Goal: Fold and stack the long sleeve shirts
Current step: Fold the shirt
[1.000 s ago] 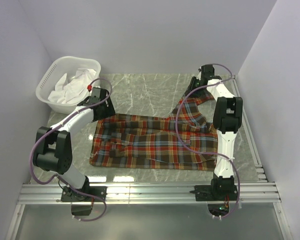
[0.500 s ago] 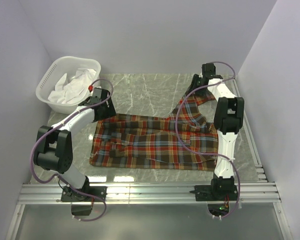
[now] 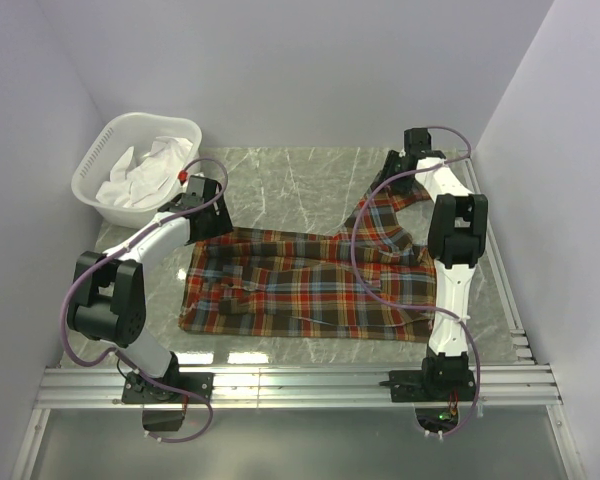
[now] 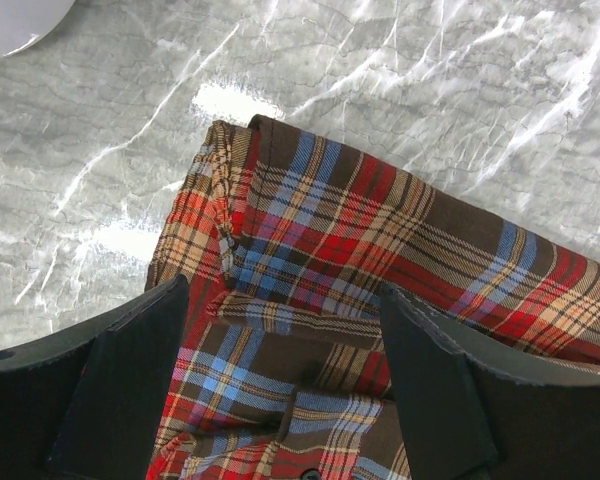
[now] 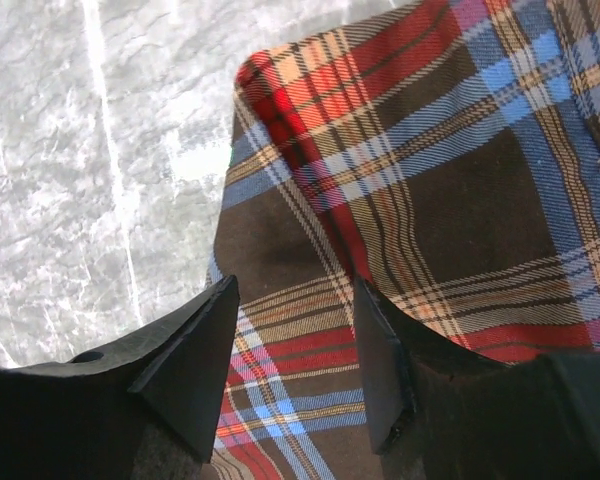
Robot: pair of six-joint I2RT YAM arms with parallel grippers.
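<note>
**Jaws open on both arms**

Your left gripper [image 4: 285,295] and right gripper [image 5: 295,288] hover parted over the red, orange, blue and brown plaid flannel shirt [image 3: 310,285], which lies rumpled on the glossy grey marble table [image 3: 280,180]. The right arm has edged back since a second ago.

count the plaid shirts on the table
1: the plaid flannel shirt lies spread across the middle of the table. The basket at far left holds white cloth; others may be hidden there.

shirt [image 3: 310,285] lies on table [image 3: 300,180]; basket [image 3: 88,175] at far left corner
</note>
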